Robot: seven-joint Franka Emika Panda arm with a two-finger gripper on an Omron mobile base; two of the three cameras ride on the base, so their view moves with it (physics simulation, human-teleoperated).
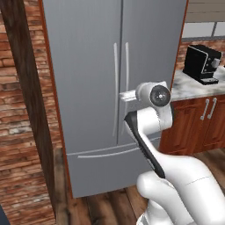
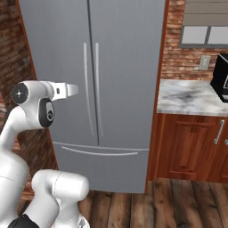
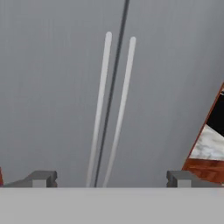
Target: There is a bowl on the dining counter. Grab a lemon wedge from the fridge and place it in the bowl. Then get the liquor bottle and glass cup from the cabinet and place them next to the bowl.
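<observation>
No legible text or labels, perhaps through coarse rendering, on fridge (image 1: 88,88).

Even, bright rendered light; soft blur throughout; faint sheen on fridge (image 1: 88,88) doors.

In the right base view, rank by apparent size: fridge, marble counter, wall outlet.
1. fridge, by far the largest.
2. marble counter.
3. wall outlet, smallest; it sits farther back, so it may look slightly smaller than it is.

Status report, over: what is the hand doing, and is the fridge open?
Hand open, empty, facing the fridge. Both doors shut, handles ahead, not touched. Nothing in the way.
</observation>
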